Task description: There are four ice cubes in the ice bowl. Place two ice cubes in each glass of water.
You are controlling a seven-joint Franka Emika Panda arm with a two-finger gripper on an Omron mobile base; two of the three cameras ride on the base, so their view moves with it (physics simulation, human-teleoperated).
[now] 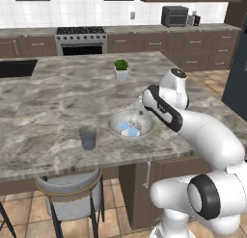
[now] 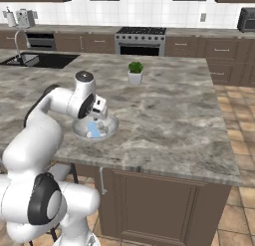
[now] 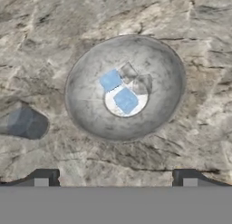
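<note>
Gripper jaws spread wide, holding nothing, above ice bowl with 4 cubes.

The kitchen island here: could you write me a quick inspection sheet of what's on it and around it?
Surface: marble-look island counter, stool tucked beneath.
Job's things: ice bowl holding four ice cubes; two look blue, two grey. One glass of water stands apart from the bowl, no ice visible inside.
Clutter: small white pot with green plant farther back.
Grippers: gripper open, above the bowl, holding nothing.
Cables: nothing seen.
Surroundings: stove, microwave, sink, dark cabinets, tiled floor.
</note>
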